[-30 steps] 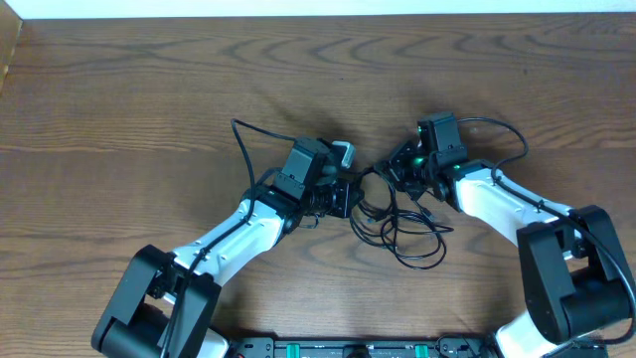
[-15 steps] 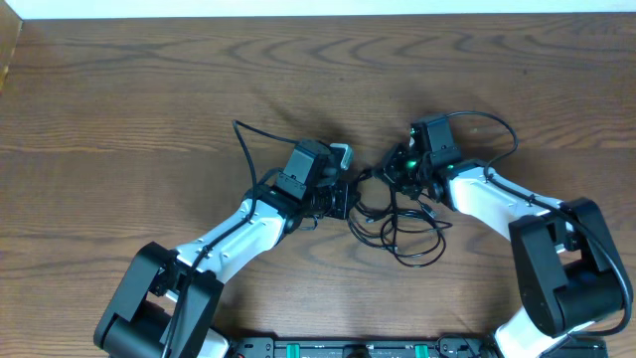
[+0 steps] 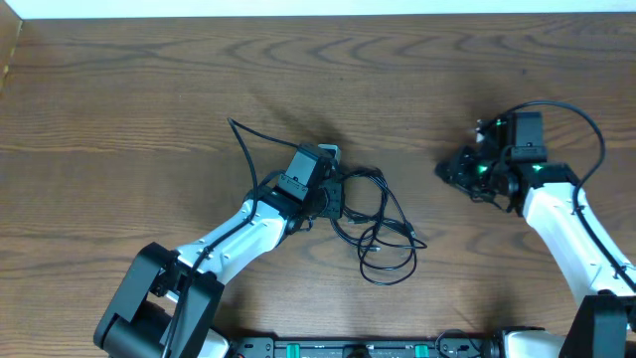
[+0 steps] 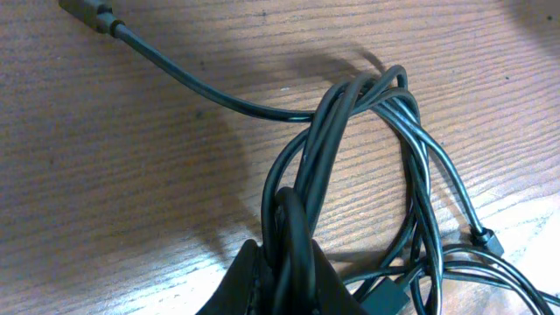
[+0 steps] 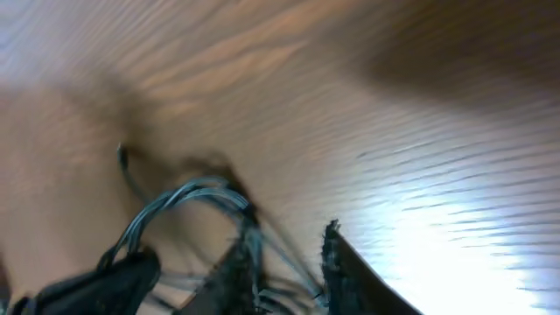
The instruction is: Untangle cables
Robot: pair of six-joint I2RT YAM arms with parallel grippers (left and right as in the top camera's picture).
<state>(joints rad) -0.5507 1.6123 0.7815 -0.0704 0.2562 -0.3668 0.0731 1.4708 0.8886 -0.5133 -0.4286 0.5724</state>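
Note:
The cables (image 3: 376, 227) are thin black cords lying in tangled loops on the wooden table, just right of my left gripper (image 3: 336, 199). That gripper is shut on a bunch of the strands. In the left wrist view the cables (image 4: 350, 131) rise as a tight loop from the left gripper (image 4: 284, 255), and one tail ends in a plug (image 4: 87, 10). My right gripper (image 3: 447, 171) hovers well to the right of the tangle, apart from it. In the blurred right wrist view the right gripper (image 5: 289, 249) has its jaws apart, with the cables (image 5: 197, 197) lying beyond them.
One cable tail (image 3: 238, 139) runs out to the upper left in the left wrist view. A thick black robot cable (image 3: 581, 124) arcs over the right arm. Bare wooden table (image 3: 149, 89) surrounds the tangle.
My right gripper has left the tangle and swung away to the right, its jaws now apart. The loops have slackened and shifted slightly left. The left arm has barely moved.

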